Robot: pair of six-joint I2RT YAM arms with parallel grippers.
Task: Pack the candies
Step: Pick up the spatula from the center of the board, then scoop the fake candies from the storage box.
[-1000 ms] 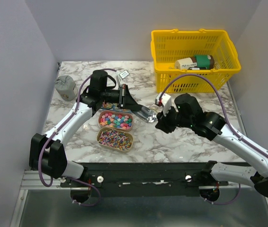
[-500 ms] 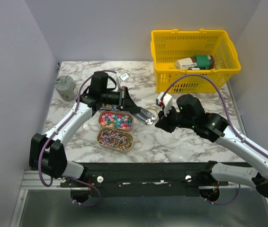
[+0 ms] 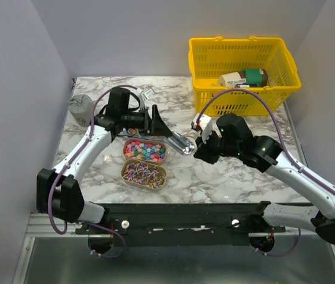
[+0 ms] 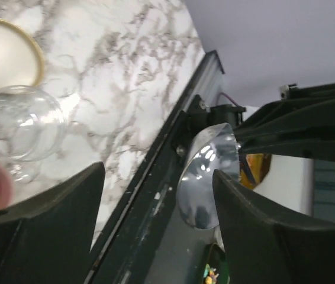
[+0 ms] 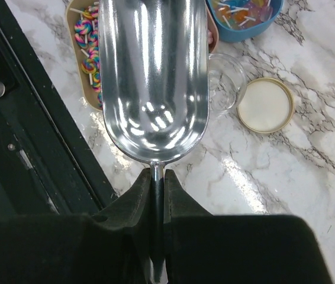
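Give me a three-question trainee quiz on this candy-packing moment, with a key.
1. True or false: the metal scoop is loaded with sweets.
2. Which gripper is clamped on the scoop's handle? A) left B) right C) neither
3. Fill in: the gold-rimmed lid lies ___ the clear jar, not on it.
Key: 1 false, it is empty; 2 B, the right gripper; 3 beside.

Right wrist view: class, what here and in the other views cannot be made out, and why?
Right wrist: the scoop covers much of the candies and part of the glass jar; the top edge cuts the blue container.
Left wrist: its own fingers block the lower corners.
Top: yellow basket's items, too small to identify.
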